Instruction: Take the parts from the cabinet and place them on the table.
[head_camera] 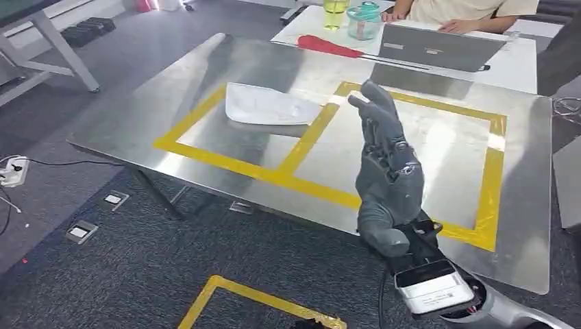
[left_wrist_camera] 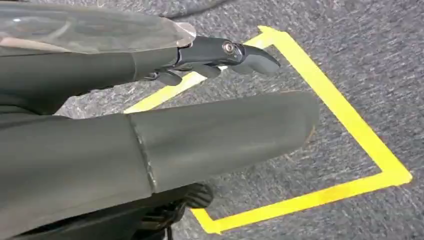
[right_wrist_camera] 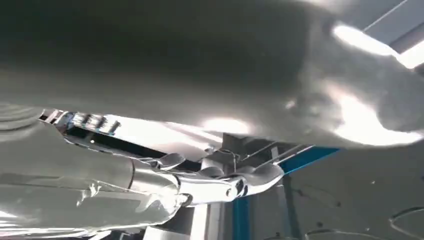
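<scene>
Grey carpet covers the floor, marked with a yellow tape square near the robot's feet; the left wrist view shows that same kind of tape outline on the carpet. Across the middle stands a large metal table with a shiny top, on which yellow tape frames two rectangular bays side by side. Inside the left bay, close to the dividing strip, lies a flat white part, resting on the tabletop and well apart from either hand. Behind it a white table carries a grey laptop, a red object, a yellowish bottle and a teal-lidded jar, with a person's arms resting at its far edge. The right hand is raised over the right bay, fingers stretched out and a little apart, holding nothing. The left hand hangs low above the carpet, its dark fingers extended and nothing between them. A white power strip lies on the floor at the far left, and two small floor sockets sit in the carpet beneath the table's near corner.
</scene>
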